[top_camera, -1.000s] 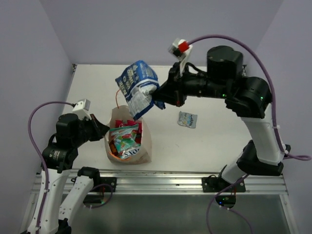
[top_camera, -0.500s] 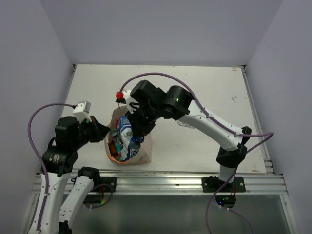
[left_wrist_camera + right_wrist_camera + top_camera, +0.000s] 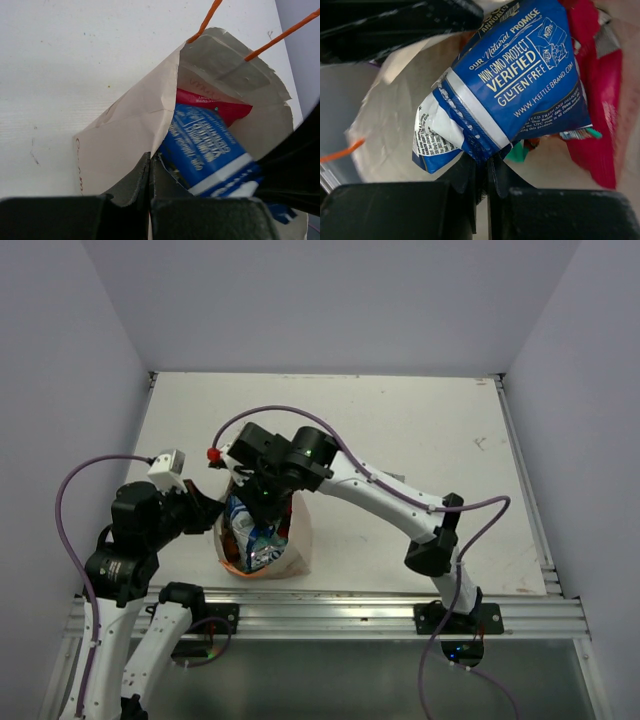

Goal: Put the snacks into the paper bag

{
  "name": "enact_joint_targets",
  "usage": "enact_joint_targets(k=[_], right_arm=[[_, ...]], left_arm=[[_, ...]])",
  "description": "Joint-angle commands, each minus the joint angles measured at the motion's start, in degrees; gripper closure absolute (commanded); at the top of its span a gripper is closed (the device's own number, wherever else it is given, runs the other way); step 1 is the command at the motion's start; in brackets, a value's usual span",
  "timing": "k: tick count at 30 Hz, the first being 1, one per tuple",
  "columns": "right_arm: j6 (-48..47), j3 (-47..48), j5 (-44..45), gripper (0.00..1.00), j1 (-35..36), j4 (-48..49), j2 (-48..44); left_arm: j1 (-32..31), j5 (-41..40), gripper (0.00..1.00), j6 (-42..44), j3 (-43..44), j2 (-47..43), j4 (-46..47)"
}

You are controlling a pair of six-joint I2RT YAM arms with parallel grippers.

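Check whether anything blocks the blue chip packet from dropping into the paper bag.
Nothing visible does. The left end effector pinches the wall of the paper bag, the mouth gapes, and the blue chip packet, gripped by the right end effector, sits partly inside, over a red packet.

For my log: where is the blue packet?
Top view, left of centre: the blue packet sits inside the paper bag, beside a red packet, in the right fingers.

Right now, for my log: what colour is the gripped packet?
The packet is blue and white; right wrist view.
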Motion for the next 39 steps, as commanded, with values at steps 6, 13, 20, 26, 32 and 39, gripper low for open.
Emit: enact_joint_targets(k=[6, 13, 20, 26, 32, 39], right_arm=[[-1.96, 3.15, 7.82, 0.70, 0.76, -1.29, 4.06], [1.19, 14.49, 19.86, 0.01, 0.67, -0.86, -8.23], [8.57, -25.53, 27.08, 0.01, -16.24, 13.78, -31.35], [11.83, -54.65, 20.60, 0.02, -28.58, 26.53, -35.50], [12.97, -67.06, 17.15, 0.03, -31.40, 36.74, -31.72], [11.40, -71.81, 16.45, 0.03, -34.92, 44.22, -24.35]], left_arm=[[-0.06, 1.04, 1.00, 0.44, 0.33, -1.61, 0.16], [-0.06, 1.66, 1.00, 0.53, -0.46, -0.65, 1.57], [-0.06, 1.74, 1.00, 0.88, -0.38, 0.59, 2.97], [-0.06, 1.75, 1.00, 1.67, 0.76, 1.55, 2.62], [-0.06, 1.48, 1.00, 1.50, 0.77, 0.94, 1.66], [-0.06, 1.13, 1.00, 1.58, 0.68, 0.32, 0.60]])
